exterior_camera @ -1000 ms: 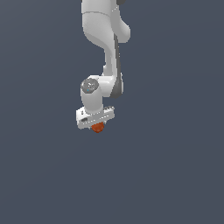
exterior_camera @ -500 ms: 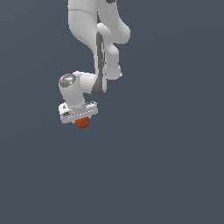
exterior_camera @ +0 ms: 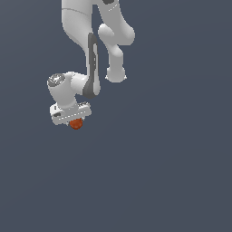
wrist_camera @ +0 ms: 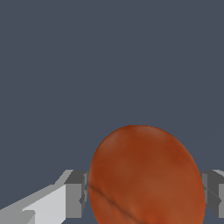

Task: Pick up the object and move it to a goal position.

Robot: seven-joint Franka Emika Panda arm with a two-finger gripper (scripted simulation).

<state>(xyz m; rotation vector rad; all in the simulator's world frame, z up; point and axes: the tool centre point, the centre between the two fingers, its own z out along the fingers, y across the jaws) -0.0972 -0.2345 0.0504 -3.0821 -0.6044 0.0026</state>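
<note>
We saw the fingers (wrist_camera: 75, 194) shut snug on the ball (wrist_camera: 146, 175), one each side, ball centred betw. them, just under the gripper (exterior_camera: 75, 123). No goal marker visible, so direction of carry unclear.

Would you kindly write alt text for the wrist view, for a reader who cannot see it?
An orange-red ball with a mottled surface fills the lower part of the frame, held between the grey fingertips of the gripper. Behind it is only a plain dark grey-blue background.
</note>
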